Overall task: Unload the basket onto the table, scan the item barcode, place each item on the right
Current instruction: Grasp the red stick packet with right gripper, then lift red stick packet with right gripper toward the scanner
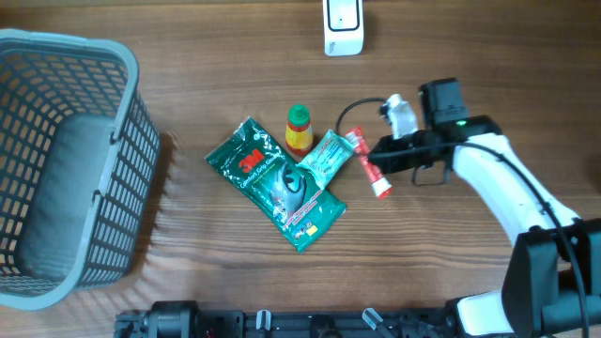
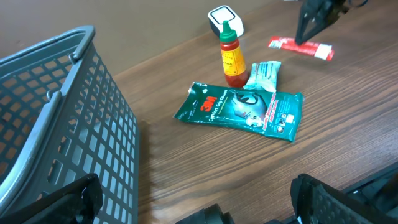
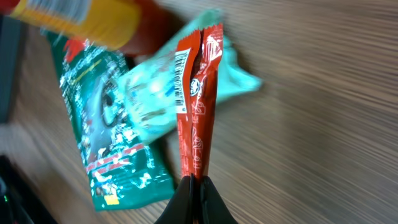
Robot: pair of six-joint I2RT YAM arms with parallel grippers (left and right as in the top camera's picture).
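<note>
Right gripper (image 3: 196, 183): fingers (image 3: 177, 208) pressed together, clamped around the middle of the red sachet (image 3: 198, 106).
Red sachet: a long, narrow packet running away from the fingers, with its far end crimped. From overhead it lies slantwise just right of the pile of goods, and its white end sticks out past the gripper. It is lifted off the wood.
Barcode (image 3: 181, 81): on a white strip along the sachet's left edge, facing the right wrist camera.
Pale teal packet (image 1: 324, 158): just beside the sachet on its left, with one corner under it.
Hot sauce bottle (image 1: 299, 131): green cap, yellow label, standing upright and touching the teal packet's upper left.
Green 3M pack (image 1: 272, 183): lies flat and slantwise, and the teal packet overlaps its upper right edge.
White scanner (image 1: 344, 26): at the far edge of the wooden table (image 1: 470, 56), well apart from the sachet.
Left gripper (image 2: 196, 186): fingers wide apart, holding nothing, high over the near edge of the table and facing the pile.
Grey plastic basket (image 1: 141, 160): at the table's left end, well apart from the goods.
</note>
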